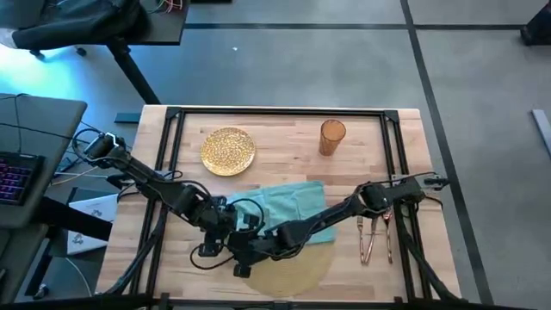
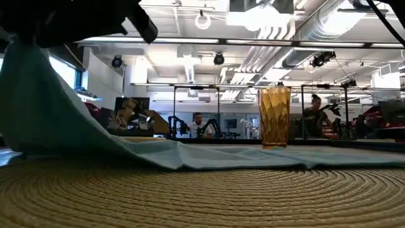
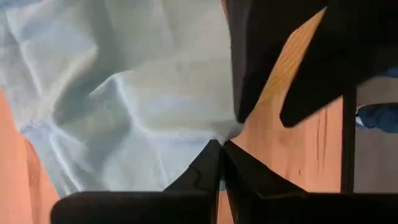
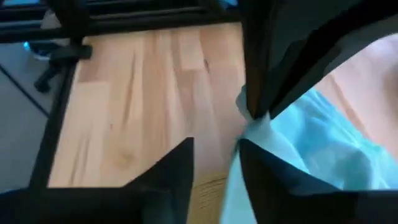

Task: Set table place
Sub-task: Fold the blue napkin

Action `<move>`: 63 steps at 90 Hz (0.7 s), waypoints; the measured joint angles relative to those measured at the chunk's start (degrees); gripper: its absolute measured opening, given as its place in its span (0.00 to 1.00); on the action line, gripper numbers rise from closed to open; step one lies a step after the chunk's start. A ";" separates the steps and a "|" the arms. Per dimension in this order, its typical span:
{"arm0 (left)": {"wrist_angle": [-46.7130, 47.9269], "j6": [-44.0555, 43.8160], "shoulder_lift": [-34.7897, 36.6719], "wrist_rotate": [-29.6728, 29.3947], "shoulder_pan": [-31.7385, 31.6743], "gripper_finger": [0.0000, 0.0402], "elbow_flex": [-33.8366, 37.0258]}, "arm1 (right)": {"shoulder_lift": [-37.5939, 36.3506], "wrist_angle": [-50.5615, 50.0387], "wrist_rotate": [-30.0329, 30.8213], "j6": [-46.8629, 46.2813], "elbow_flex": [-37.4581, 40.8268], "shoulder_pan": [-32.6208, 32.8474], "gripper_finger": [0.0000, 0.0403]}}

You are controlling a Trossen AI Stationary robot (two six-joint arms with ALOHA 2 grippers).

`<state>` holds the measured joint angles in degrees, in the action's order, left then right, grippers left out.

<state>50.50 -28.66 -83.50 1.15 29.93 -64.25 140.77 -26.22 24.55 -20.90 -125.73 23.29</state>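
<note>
- The table, one light-wood top with a black rail frame, fills the middle of my overhead view. It is rigid and needs no handling.
- One woven placemat, round and tan, lies at the lower centre of that view, partly under my arms. I judge it stiff enough to slide flat, with a rough weave that should grip whatever rests on it.
- One teal napkin sits at centre, its near edge draped over the placemat. It is soft, light and creased, so I expect it to sag and fold from any pinch; a corner or hem is the best hold.
- One gold speckled plate rests at upper left of the table, well apart from the placemat. I judge it hard, breakable and probably slick, best taken at the rim.
- One amber tumbler stands upright at upper right of centre. It looks smooth and could tip, so I would grasp low around the body.
- Copper cutlery lies at right; I count about three pieces but cannot separate them surely. Thin and flat, hard to pinch.
- My left gripper is pinched together on a napkin corner.
- My right gripper, fingers apart, has napkin edge lying against one finger.
</note>
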 joint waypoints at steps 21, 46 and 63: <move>0.70 -1.39 -0.07 -0.01 -0.08 0.00 0.08 | 0.26 0.70 2.08 -0.66 0.83 -0.48 0.47; -0.52 -0.81 -0.01 3.19 -0.52 0.00 0.04 | 1.47 2.45 1.68 4.74 0.88 -1.05 0.37; -0.94 1.48 0.56 5.94 0.09 0.00 -0.13 | 2.10 -0.74 2.96 5.04 1.16 -0.82 0.37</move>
<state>49.56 -27.18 -82.95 7.09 30.02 -64.38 142.87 -26.96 27.51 -15.86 -124.57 22.47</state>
